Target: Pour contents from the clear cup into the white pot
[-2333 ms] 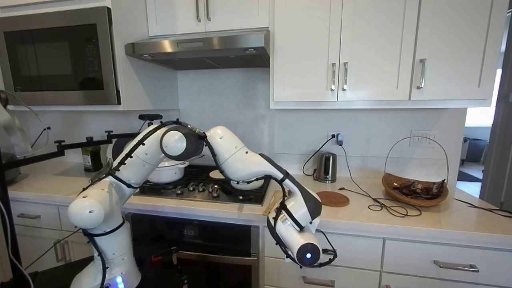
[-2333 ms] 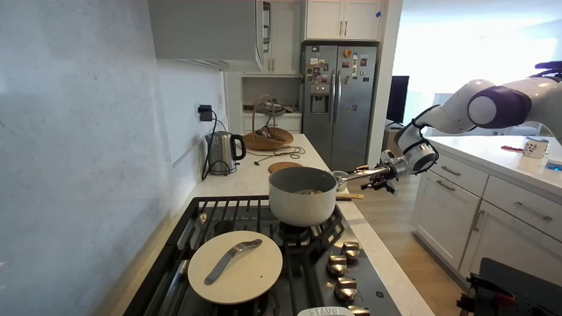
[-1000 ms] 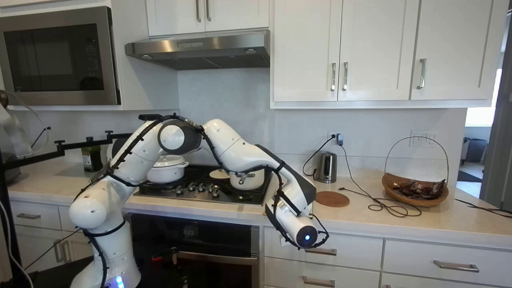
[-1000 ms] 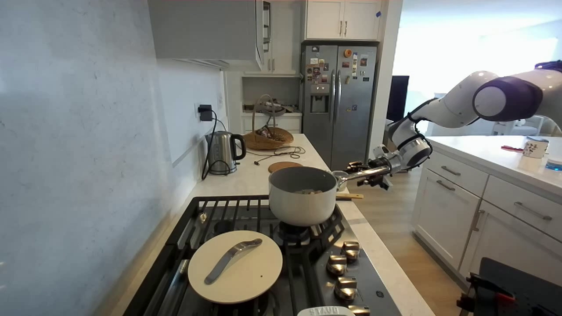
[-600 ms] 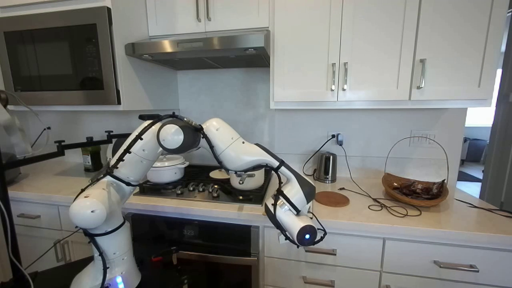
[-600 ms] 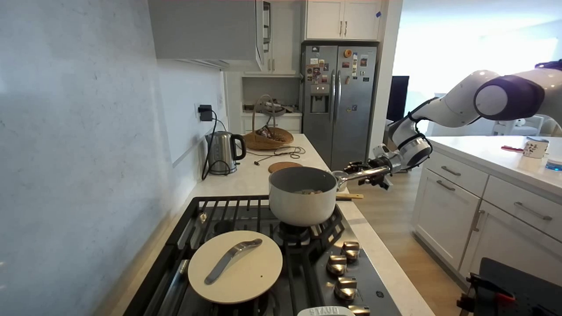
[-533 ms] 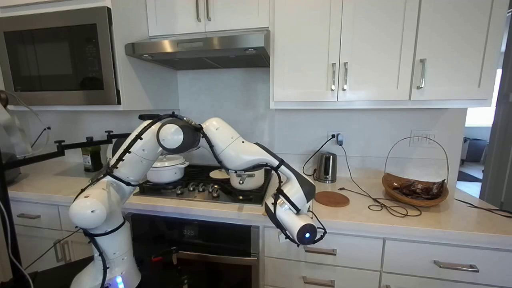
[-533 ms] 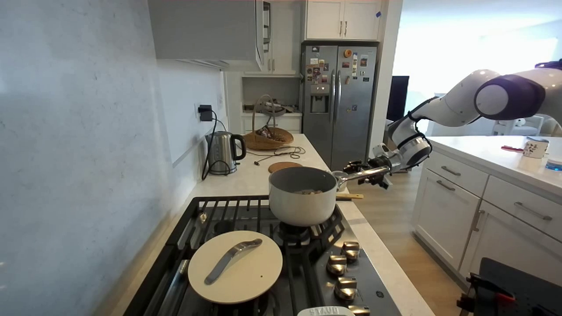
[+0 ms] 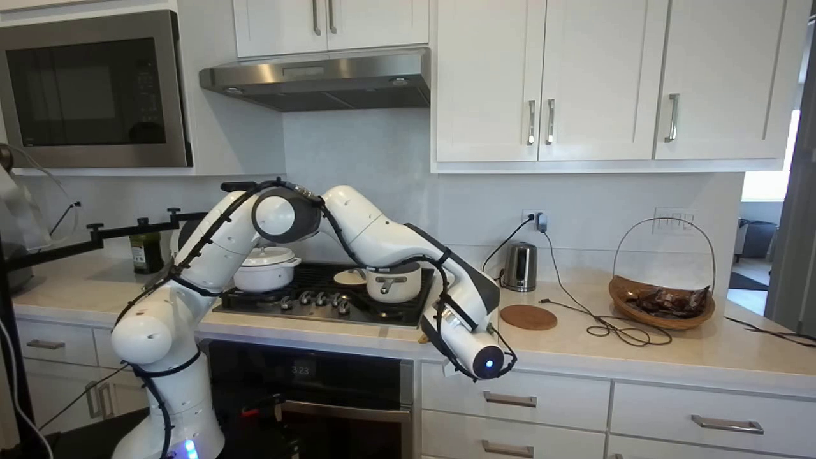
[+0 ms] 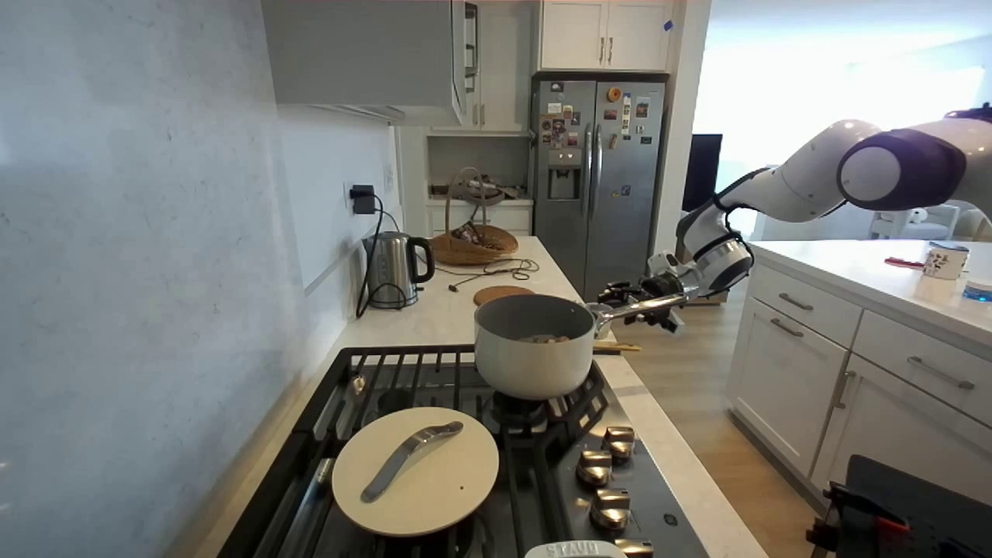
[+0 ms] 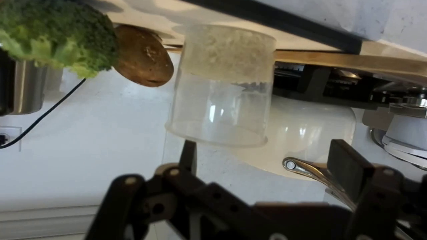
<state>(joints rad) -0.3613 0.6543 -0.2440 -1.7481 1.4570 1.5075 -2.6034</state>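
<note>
The clear cup (image 11: 222, 96) holds pale grainy contents in its lower part and stands upright on the counter; the wrist view is upside down. In an exterior view only a sliver of the cup (image 10: 599, 308) shows beside the pot's handle; the arm hides it elsewhere. The white pot (image 10: 535, 368) is an open saucepan with a long metal handle, on the stove's burner, with some bits inside. It also shows in an exterior view (image 9: 396, 288) and behind the cup in the wrist view (image 11: 300, 130). My gripper (image 11: 263, 145) is open and empty, its fingertips just short of the cup's rim.
Broccoli (image 11: 56, 36) and a brown potato-like item (image 11: 143, 55) lie beside the cup. The pot's handle (image 10: 643, 307) reaches out near my gripper. A lidded white pot (image 9: 264, 271), a loose lid (image 10: 415, 473), a kettle (image 9: 521, 266) and a cork mat (image 9: 528, 317) stand around.
The arm has risen, and the wrist and gripper have moved toward the pot and the cup. The pot, lid and other objects have not visibly moved.
</note>
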